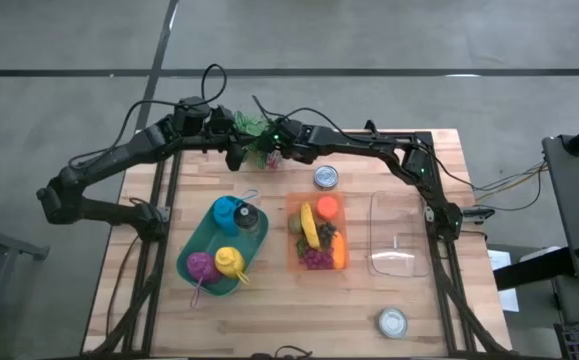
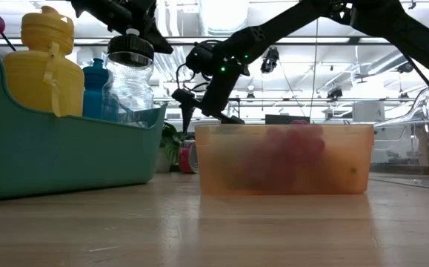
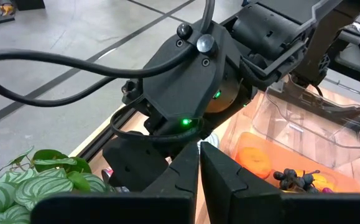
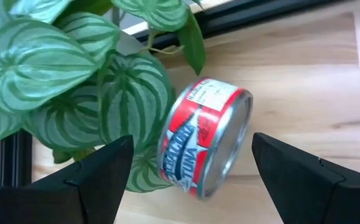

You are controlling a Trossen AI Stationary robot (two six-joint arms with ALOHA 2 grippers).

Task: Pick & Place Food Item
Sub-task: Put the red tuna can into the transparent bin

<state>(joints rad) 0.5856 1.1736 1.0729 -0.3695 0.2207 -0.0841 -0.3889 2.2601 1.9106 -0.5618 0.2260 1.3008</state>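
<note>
A red tuna can lies on the wooden table against the striped leaves of a small plant, its metal end showing. My right gripper hangs open just above it at the table's far side, one finger on either side of the can and neither touching it. In the low view the right gripper is above the can, which shows behind the orange bin. My left gripper is shut with nothing in it and held in the air close behind the right wrist, beside the plant.
An orange bin of toy fruit stands mid-table. A teal tray with bottles is to its left and a clear container to its right. A silver can stands behind the bin, and another can sits near the front edge.
</note>
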